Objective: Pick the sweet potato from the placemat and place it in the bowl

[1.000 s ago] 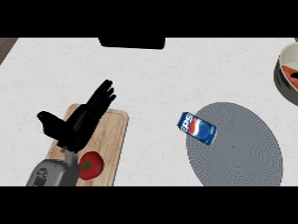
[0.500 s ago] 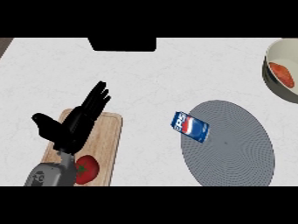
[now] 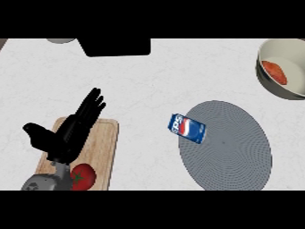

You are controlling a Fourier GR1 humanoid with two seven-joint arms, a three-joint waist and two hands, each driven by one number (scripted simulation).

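Note:
The orange sweet potato (image 3: 274, 72) lies inside the beige bowl (image 3: 267, 49) at the counter's far right. The round grey placemat (image 3: 234, 152) sits right of centre with a blue soda can (image 3: 187, 128) lying on its left edge. My left hand (image 3: 65, 134) is open with fingers straight, resting over the wooden cutting board at the lower left, far from the bowl. The right hand does not show in the head view.
A wooden cutting board (image 3: 105, 143) lies at the lower left with a red tomato (image 3: 83, 175) on its near end. A black object (image 3: 116, 46) stands at the counter's back edge, with a pale round thing (image 3: 61, 40) beside it.
The whole scene has slid left and turned in the view, bringing the bowl with the sweet potato further into sight. The left hand keeps its open pose over the board.

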